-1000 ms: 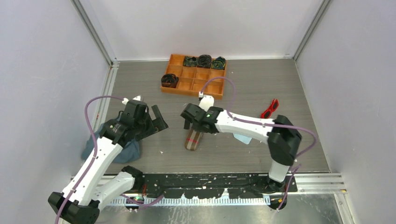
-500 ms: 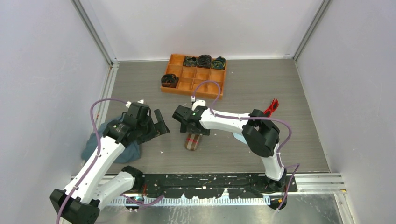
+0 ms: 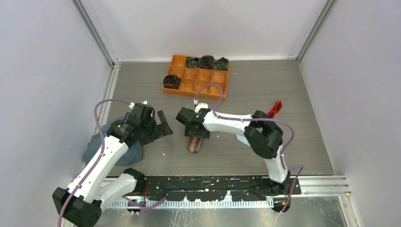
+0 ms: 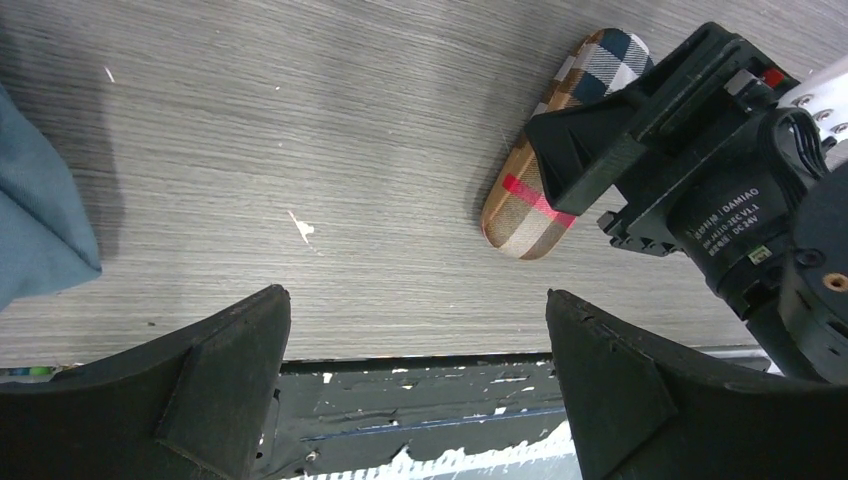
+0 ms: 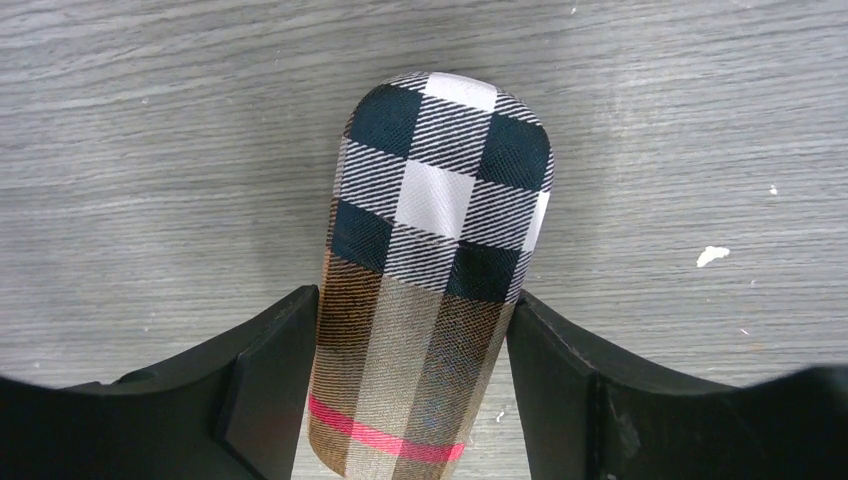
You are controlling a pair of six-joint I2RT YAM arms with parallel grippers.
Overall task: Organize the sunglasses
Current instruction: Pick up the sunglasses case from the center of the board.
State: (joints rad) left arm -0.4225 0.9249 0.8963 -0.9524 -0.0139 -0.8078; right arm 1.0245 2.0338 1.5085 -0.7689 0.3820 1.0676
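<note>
One plaid case [image 5: 440, 200], laid on table [image 5: 150, 150], is pinched at its flanks by right gripper [image 5: 410, 300]; left gripper [image 4: 418, 300] is held spread wide.

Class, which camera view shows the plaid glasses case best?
Right wrist: the plaid case sits large and central, flanked by the right hand. Left wrist shows it half hidden behind that hand; top view, only its near end.
</note>
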